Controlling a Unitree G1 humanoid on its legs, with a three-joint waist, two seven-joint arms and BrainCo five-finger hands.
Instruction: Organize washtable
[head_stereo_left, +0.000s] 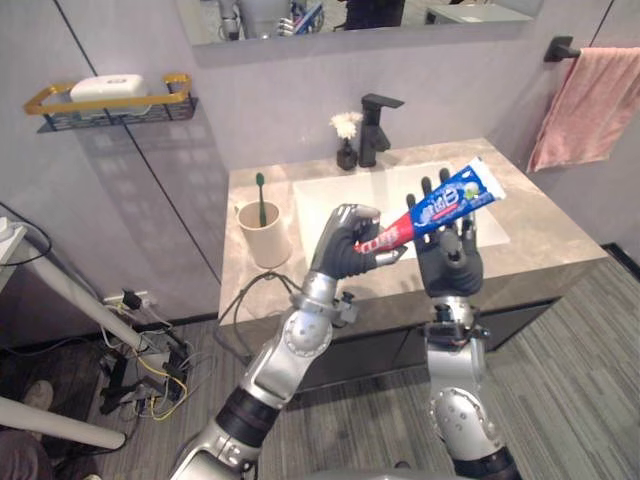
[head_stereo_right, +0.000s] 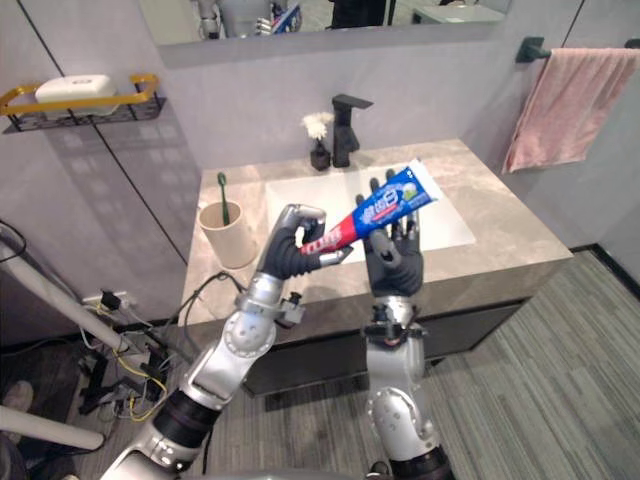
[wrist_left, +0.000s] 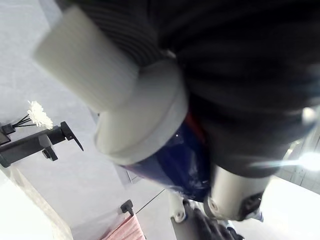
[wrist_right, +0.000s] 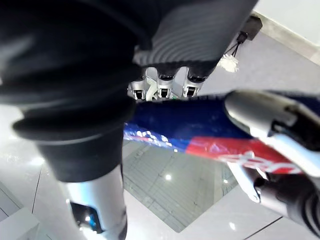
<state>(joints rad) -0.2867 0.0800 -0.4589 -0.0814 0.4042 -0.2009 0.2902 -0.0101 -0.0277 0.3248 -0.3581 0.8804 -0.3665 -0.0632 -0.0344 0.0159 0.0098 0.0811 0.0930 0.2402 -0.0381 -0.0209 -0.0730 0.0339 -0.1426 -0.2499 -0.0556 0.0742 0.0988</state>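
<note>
The tube (head_stereo_left: 432, 210) crosses the straight fingers of the right hand (head_stereo_left: 450, 262) and hides their middles. Whether they touch it cannot be told. Its cap end is buried in the curled left hand (head_stereo_left: 348, 248), and in the left wrist view the cap (wrist_left: 140, 120) is a close white blur. The lower part of the toothbrush (head_stereo_left: 261, 193) is sunk in the cup (head_stereo_left: 264, 238). The towel (head_stereo_left: 592, 105) runs off the right edge and the mirror (head_stereo_left: 350, 20) off the top. The white thing (head_stereo_left: 108, 88) on the far-left shelf (head_stereo_left: 60, 98) is a soap box. The arms cover part of the near edge of the counter (head_stereo_left: 545, 225).
</note>
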